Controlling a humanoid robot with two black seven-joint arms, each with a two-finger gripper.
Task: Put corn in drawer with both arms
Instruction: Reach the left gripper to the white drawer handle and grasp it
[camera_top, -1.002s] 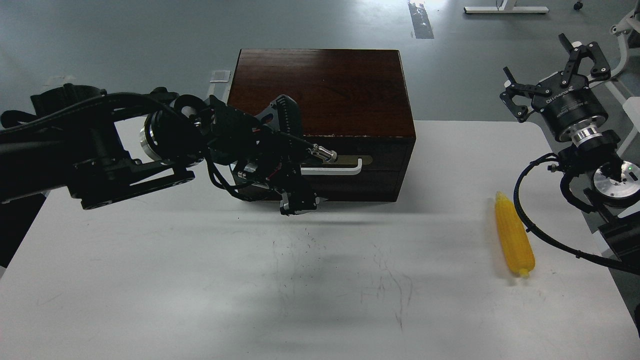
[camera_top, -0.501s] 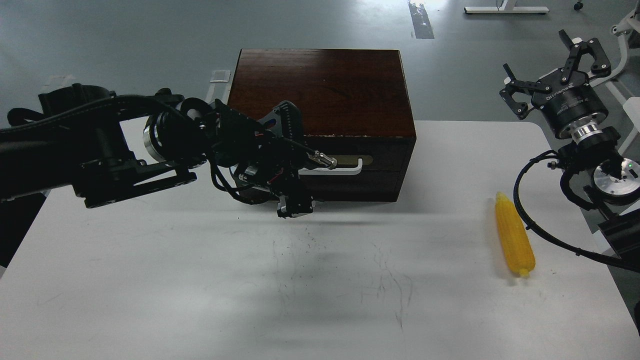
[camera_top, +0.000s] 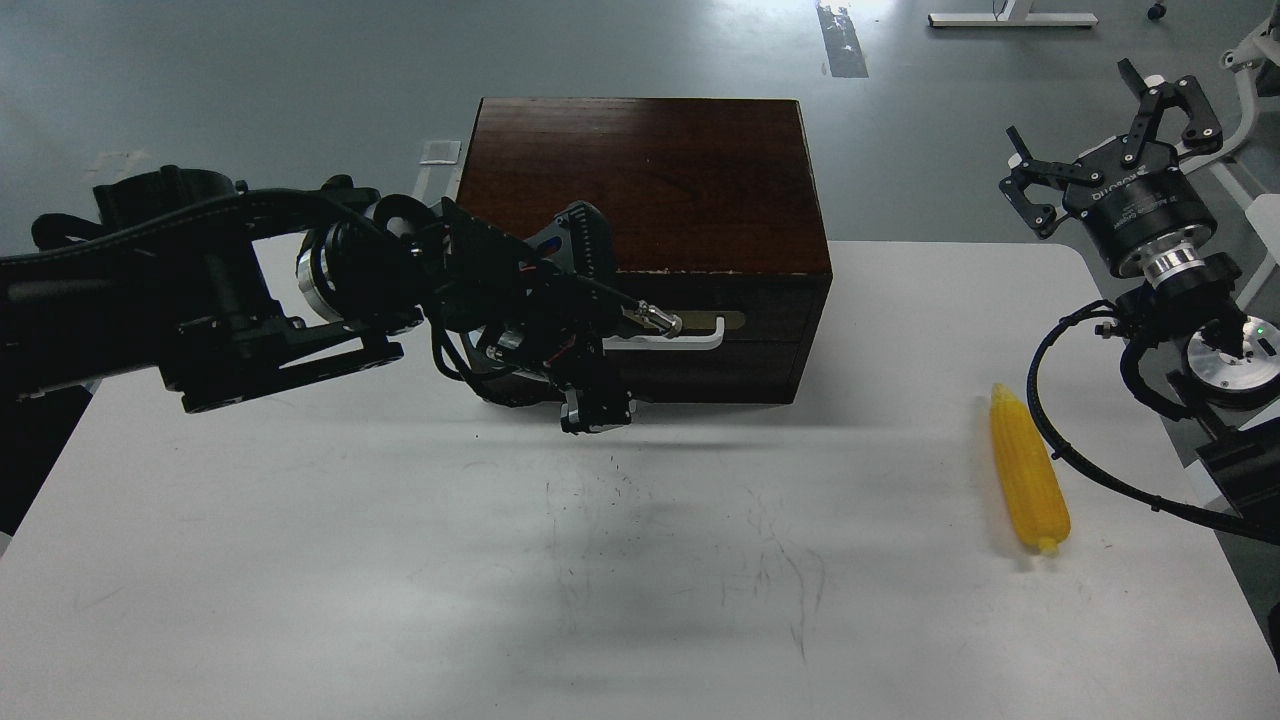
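The dark brown wooden box (camera_top: 650, 180) stands at the back middle of the white table. Its drawer (camera_top: 745, 325) is shut, with a white bar handle (camera_top: 675, 340) on a beige plate. My left gripper (camera_top: 600, 330) is right in front of the handle's left end, its fingers spread above and below the bar; whether it touches the bar I cannot tell. The yellow corn (camera_top: 1028, 485) lies on the table at the right. My right gripper (camera_top: 1110, 130) is open and empty, raised beyond the table's right edge, well behind the corn.
The white table (camera_top: 400, 560) has faint scuff marks in front of the box. Black cables (camera_top: 1060, 450) of the right arm hang just to the right of the corn. Grey floor lies behind the table.
The left gripper has dipped slightly and shifted a little right along the handle. The right gripper rose slightly and then held still. The corn and the drawer have not moved.
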